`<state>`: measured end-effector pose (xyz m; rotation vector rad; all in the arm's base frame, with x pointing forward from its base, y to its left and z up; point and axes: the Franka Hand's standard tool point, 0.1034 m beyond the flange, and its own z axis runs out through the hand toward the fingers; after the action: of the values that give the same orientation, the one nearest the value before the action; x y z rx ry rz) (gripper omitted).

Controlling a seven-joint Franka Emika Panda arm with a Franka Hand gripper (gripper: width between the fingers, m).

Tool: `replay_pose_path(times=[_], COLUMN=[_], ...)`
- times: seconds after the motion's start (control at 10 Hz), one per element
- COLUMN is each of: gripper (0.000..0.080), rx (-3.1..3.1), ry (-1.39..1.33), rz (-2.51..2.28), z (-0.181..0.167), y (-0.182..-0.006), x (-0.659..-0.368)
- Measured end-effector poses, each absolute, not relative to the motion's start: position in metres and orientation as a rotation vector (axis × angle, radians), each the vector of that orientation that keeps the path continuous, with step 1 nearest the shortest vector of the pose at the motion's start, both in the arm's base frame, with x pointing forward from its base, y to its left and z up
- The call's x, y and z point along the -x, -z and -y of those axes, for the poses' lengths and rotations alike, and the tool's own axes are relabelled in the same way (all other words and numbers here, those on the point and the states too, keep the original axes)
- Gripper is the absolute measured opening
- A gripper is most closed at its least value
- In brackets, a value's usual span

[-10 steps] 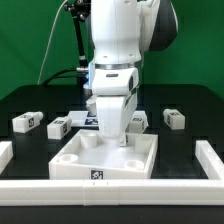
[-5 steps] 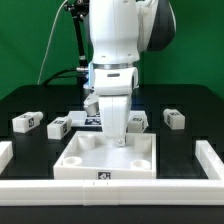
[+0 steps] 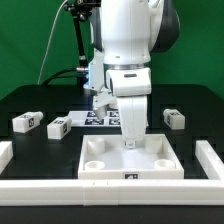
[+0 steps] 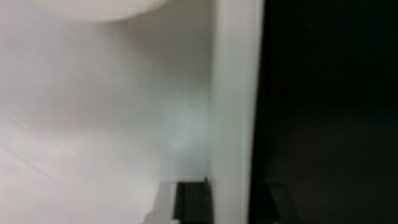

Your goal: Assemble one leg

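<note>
- Black table under a green backdrop, with a white rim fencing the front and both sides.
- Arm stands centre frame, gripper pointing straight down at the far edge of the tray.
- Wrist view is blurred: dark fingertips sit either side of a white upright band, likely the tray's wall. The jaws look set astride it, and they pinch it.
- No leg shows between the jaws.
- Legs lie loose on the table: left leg and next leg at mid-left of the frame, right leg at mid-right. A fourth is not in sight and may be hidden behind the arm.
- The key relation: right leg is the nearest, lying right of the gripper and a little higher in the frame, apart from the tray. Its long axis runs roughly front to back, tag face toward the camera.
- Open black table surrounds right leg, with the rim's right side well clear of it.
- The marker board peeks out left of the arm, out of that path.
- My read: the gripper has hold of the tray wall and has slid the tray right.
</note>
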<state>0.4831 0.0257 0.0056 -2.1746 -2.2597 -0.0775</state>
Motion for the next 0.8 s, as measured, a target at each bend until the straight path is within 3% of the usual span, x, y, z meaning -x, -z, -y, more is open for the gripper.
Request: replay_pose_path(times=[0.2, 0.8], gripper=[0.0058, 0.0058], rx=[2.177, 2.208], ry=[0.079, 0.1], rz=[2.257, 2.22], z=[-0.028, -0.079], y=[-0.006, -0.006], x=[-0.484, -0.502])
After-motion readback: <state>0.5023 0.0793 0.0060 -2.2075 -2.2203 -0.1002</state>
